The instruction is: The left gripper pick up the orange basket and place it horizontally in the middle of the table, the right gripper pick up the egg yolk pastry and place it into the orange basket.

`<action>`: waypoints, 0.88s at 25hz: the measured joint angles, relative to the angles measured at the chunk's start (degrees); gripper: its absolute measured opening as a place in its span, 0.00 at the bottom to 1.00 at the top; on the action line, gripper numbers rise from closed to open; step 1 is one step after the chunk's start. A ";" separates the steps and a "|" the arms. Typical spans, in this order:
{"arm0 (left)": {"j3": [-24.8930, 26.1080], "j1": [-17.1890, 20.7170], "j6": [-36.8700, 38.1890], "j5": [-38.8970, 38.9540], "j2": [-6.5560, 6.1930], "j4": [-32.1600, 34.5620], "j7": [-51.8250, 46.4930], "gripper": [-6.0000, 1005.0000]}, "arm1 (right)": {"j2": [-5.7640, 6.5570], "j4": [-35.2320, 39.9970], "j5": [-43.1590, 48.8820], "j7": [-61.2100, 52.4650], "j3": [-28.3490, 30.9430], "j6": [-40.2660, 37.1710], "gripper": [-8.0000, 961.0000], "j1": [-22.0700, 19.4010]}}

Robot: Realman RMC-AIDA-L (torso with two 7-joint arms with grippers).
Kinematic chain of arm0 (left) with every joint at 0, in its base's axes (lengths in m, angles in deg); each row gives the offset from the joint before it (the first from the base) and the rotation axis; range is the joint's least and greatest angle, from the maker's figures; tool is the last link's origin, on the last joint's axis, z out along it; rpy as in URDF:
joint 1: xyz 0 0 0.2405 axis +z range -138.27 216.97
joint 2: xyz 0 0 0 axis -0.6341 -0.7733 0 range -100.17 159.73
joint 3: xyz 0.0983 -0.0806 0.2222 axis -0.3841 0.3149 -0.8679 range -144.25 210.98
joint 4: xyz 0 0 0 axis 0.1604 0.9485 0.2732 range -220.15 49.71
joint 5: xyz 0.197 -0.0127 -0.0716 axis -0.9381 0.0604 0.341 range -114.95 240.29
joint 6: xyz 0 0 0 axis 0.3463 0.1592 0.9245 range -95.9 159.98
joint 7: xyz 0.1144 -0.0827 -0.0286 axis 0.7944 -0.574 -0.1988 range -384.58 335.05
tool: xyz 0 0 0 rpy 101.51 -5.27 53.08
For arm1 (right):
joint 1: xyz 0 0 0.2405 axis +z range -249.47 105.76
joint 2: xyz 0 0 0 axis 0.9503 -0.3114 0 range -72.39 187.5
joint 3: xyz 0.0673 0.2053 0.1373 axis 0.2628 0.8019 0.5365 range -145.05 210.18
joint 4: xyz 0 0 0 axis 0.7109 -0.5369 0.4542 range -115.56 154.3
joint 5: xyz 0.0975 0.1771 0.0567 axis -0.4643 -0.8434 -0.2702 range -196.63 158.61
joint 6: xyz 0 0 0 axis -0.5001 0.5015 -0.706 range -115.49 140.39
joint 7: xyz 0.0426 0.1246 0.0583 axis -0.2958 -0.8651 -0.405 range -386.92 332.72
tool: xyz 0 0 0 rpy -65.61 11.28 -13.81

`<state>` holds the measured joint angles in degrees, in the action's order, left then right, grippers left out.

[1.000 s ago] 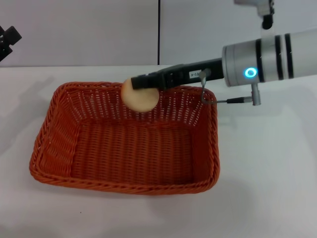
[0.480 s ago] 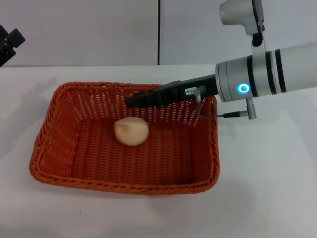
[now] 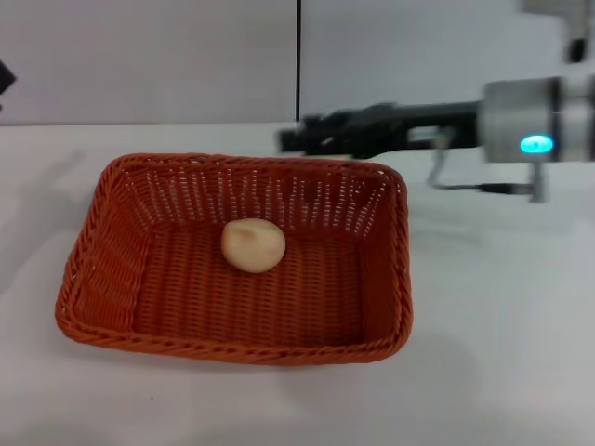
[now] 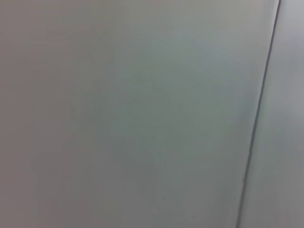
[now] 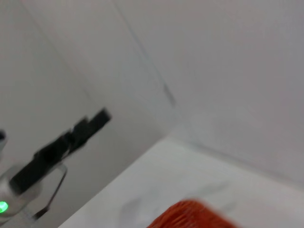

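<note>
The orange basket [image 3: 232,265] lies lengthwise on the white table [image 3: 493,307], in the middle of the head view. The egg yolk pastry [image 3: 253,245], a pale round bun, rests on the basket's floor near its back wall. My right gripper [image 3: 296,137] hovers above and just behind the back rim, apart from the pastry, open and empty. A corner of the basket [image 5: 190,216] shows in the right wrist view. My left gripper [image 5: 102,115] appears there, far off by the wall; only a black sliver of it [image 3: 4,76] shows in the head view.
A grey wall with a dark vertical seam [image 3: 299,56] stands behind the table. The left wrist view shows only this wall and a seam [image 4: 259,118]. Bare tabletop lies to the right of the basket and in front of it.
The pastry dropped from my right gripper onto the basket floor. The right arm then rose and pulled back to the right. The left gripper slid further out at the left edge.
</note>
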<state>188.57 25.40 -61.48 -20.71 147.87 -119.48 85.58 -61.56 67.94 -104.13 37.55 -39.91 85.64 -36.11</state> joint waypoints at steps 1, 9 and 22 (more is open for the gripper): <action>0.02 0.55 -0.48 1.39 -0.03 0.82 2.27 0.65 | 0.00 4.06 0.00 -0.02 0.47 -0.09 0.68 -2.87; 1.95 2.39 -1.97 5.49 -0.06 3.99 9.92 0.65 | -0.21 19.62 -8.34 7.54 7.72 -0.74 0.68 -19.58; 9.57 2.52 5.00 6.17 -0.06 7.29 13.49 0.66 | 0.46 -9.62 -27.76 41.00 33.33 13.76 0.68 -27.03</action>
<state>198.13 27.92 -56.48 -14.54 147.81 -112.19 99.07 -61.09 58.33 -131.90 78.55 -6.58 99.39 -63.14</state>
